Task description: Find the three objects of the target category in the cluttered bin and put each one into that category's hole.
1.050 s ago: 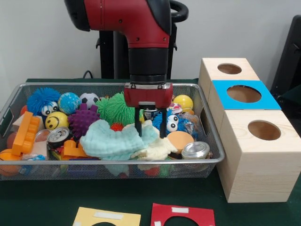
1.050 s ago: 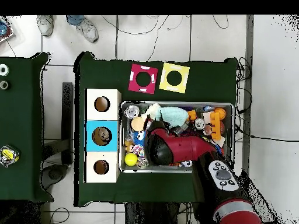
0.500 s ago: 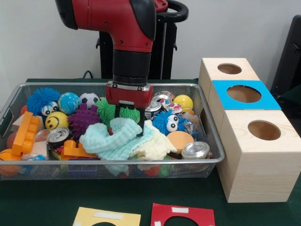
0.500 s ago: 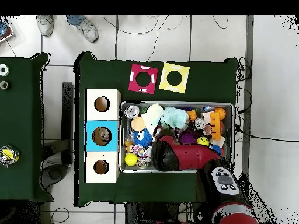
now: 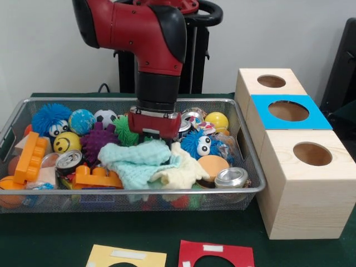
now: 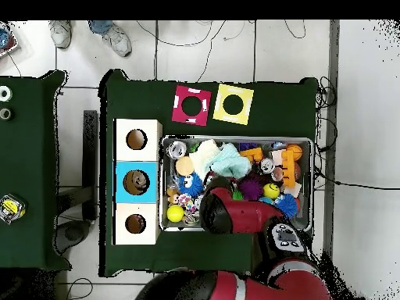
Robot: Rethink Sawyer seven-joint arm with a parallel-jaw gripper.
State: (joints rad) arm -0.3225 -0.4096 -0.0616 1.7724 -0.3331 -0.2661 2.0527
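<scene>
Gripper (image 5: 154, 139) down in the cluttered wire bin (image 5: 245, 167), right on the mint-green cloth (image 5: 136, 162).

The fingers are buried behind the bunched top of the mint-green cloth, so I cannot tell whether they are spread or pinching it. The cloth lies mid-bin at the front, partly over a pale yellow cloth (image 5: 183, 173), with a purple spiky ball (image 5: 95, 141) to its left and a blue fuzzy googly-eyed ball (image 5: 200, 144) to its right. Beside the bin stands the wooden box (image 5: 295, 194) with three round holes, the middle one framed by a blue card (image 5: 288, 111).
</scene>
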